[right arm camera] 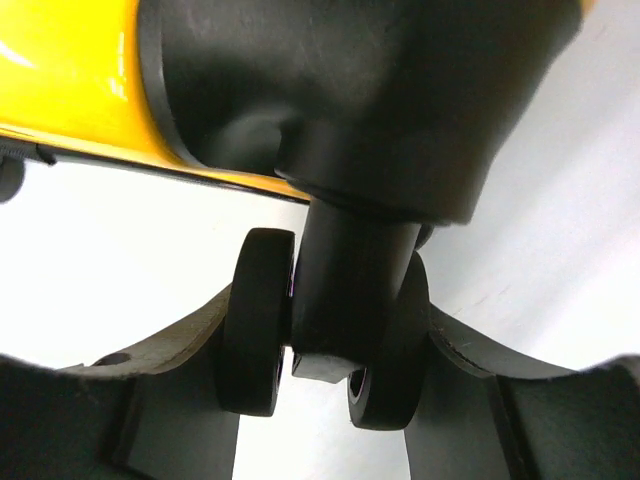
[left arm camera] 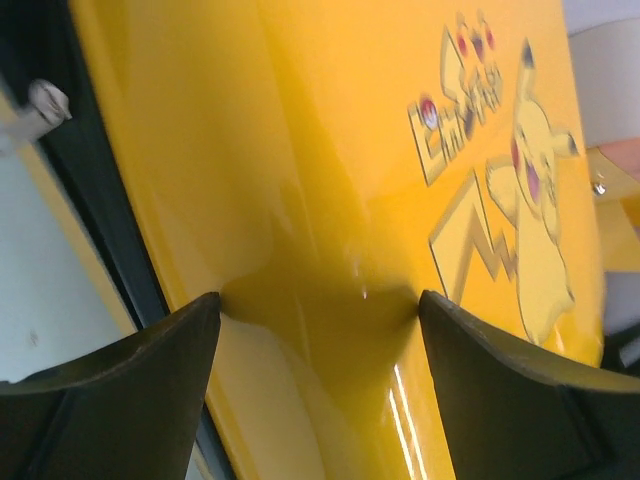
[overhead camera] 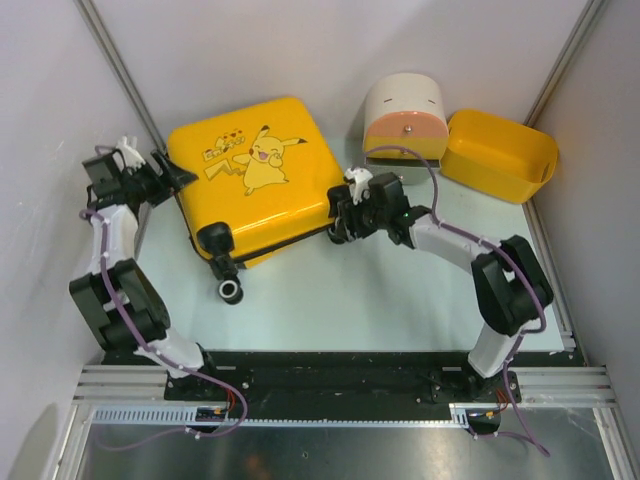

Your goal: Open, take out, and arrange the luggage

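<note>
The luggage [overhead camera: 255, 175] is a yellow hard-shell suitcase with a Pikachu print, lying flat and closed at the back left of the table. My left gripper [overhead camera: 168, 178] is at its left edge. In the left wrist view that gripper [left arm camera: 318, 305] is open, its two fingertips [left arm camera: 200, 320] spread wide close against the yellow shell [left arm camera: 330, 150], beside the black zipper trim [left arm camera: 110, 200]. My right gripper [overhead camera: 347, 212] is at the case's near right corner. In the right wrist view it [right arm camera: 325, 340] is shut on a black twin wheel [right arm camera: 257, 320] of the case.
A cream-and-orange drawer cabinet [overhead camera: 403, 120] stands behind the right gripper, with a plain yellow bin [overhead camera: 497, 155] to its right. Two more black wheels [overhead camera: 218, 243] stick out at the case's near left corner. Walls and metal posts close in both sides.
</note>
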You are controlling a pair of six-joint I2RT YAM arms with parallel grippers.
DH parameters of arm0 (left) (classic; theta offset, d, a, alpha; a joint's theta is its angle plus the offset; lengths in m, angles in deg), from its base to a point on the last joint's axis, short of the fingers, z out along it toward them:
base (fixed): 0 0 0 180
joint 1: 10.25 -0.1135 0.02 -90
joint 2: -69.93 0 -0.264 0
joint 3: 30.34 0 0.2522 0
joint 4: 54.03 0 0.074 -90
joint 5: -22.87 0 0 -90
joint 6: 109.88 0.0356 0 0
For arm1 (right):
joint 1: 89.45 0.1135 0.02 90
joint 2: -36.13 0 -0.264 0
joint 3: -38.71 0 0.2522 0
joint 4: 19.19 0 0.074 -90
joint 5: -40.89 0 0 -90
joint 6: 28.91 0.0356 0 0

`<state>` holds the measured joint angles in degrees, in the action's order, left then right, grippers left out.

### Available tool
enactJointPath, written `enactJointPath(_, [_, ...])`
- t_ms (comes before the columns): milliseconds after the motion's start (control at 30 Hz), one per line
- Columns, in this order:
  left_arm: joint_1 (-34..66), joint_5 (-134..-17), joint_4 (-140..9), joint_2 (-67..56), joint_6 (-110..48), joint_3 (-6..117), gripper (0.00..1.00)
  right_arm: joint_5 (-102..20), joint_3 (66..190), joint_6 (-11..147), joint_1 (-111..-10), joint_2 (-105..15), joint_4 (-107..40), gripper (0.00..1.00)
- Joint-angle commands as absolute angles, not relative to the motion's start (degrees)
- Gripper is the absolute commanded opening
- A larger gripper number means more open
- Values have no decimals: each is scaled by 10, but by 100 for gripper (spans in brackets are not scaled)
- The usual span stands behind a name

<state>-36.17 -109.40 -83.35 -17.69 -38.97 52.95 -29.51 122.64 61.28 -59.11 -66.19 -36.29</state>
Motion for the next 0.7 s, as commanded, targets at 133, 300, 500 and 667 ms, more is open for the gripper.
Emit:
enactJointPath(133, [-330, -1013, -815, -219, -338, 662, 88, -293, 1184, 801, -379, -562, -420, 40])
enactJointPath(300, [-314, -1008, -861, -130, -280, 651, 94, -238, 1187, 830, -373, -539, -405, 63])
enactJointPath(500, [-198, -932, -955, 51, -103, 550, 100, -97, 1187, 818, -484, -492, -366, 77])
enactJointPath(667, [25, -775, -961, 174, 53, 439, 100, -53, 1187, 799, -560, -454, -394, 80])
